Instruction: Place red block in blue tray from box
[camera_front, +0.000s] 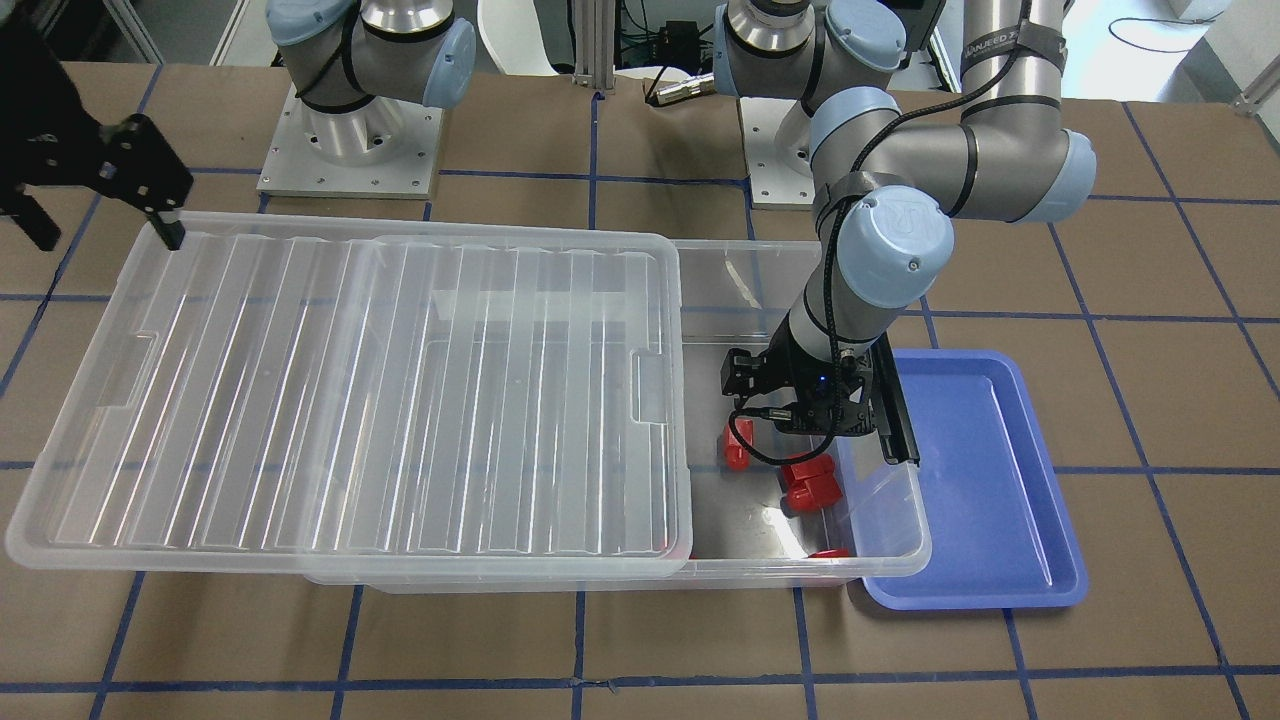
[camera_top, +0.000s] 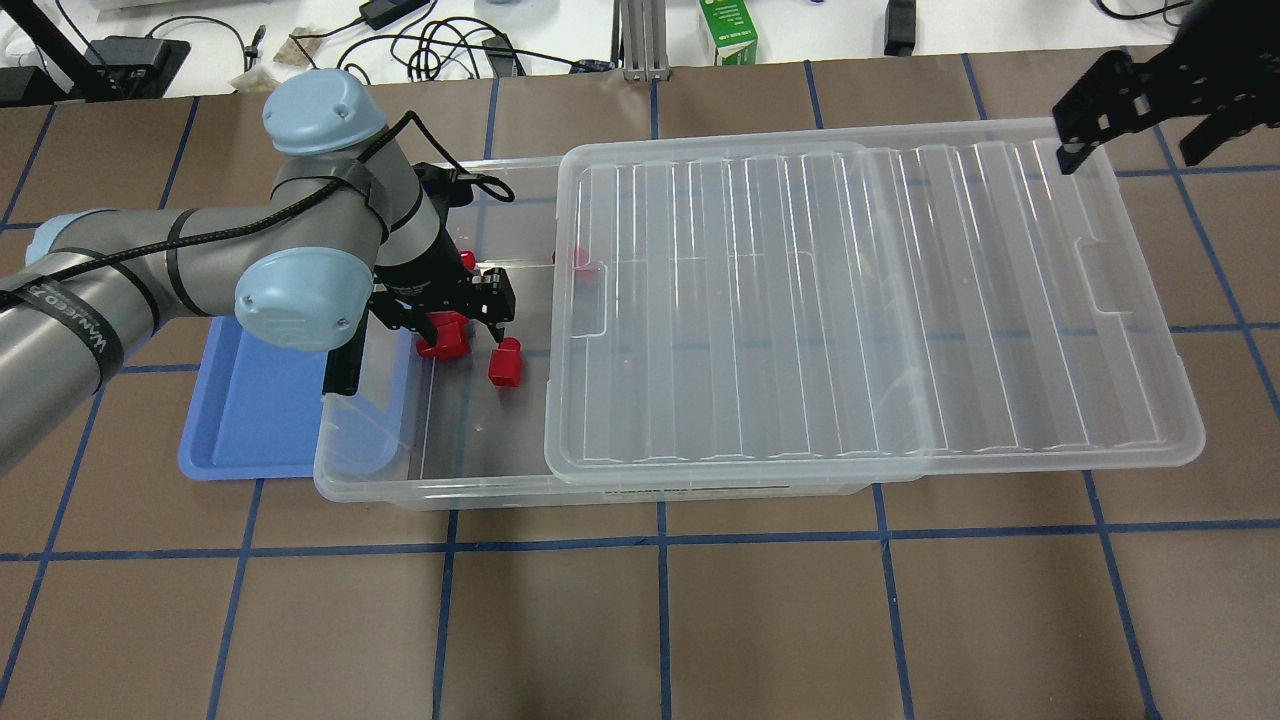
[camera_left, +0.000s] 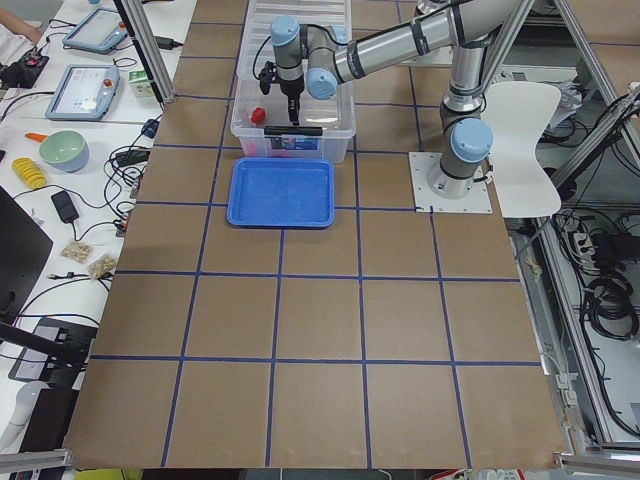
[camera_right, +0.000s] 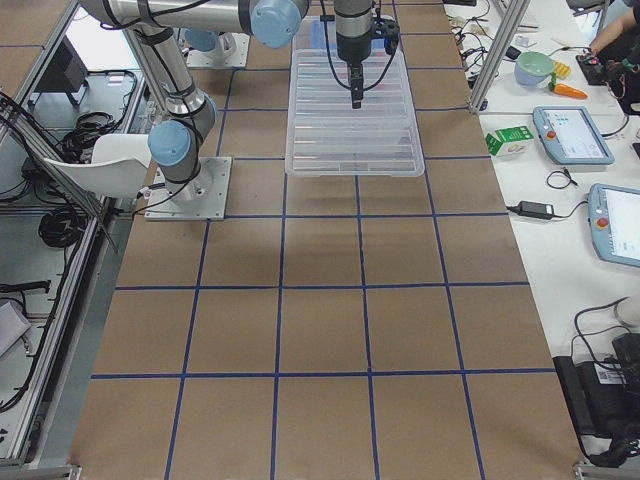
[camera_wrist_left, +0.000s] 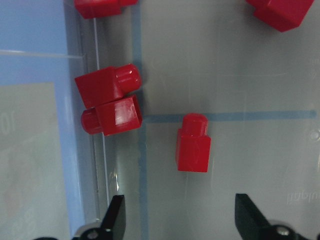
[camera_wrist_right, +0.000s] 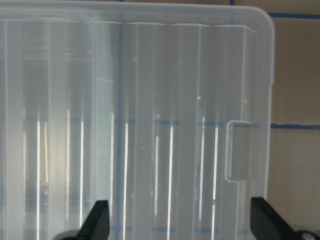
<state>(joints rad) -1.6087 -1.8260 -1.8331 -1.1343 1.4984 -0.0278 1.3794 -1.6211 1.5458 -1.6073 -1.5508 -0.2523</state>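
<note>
The ribbed clear lid (camera_top: 850, 300) covers most of the box (camera_top: 430, 490) and blurs what lies beneath it. One red piece (camera_top: 578, 258) is half hidden at the lid's edge. On the uncovered glossy floor lies the red block (camera_wrist_left: 193, 143), a small cube with a stubby peg, apart from the chunky double block (camera_wrist_left: 107, 100) by the wall. The left gripper (camera_wrist_left: 182, 220) points straight down over the red block, spread and empty. The right gripper (camera_wrist_right: 182, 222) hovers spread above the lid's other end. The smooth blue tray (camera_top: 250, 420) sits just beside the box.

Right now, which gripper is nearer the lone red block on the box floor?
Left. The left gripper hangs open at the uncovered end of the box, close to the red block. The right gripper hangs open over the far end of the lid, well away.
</note>
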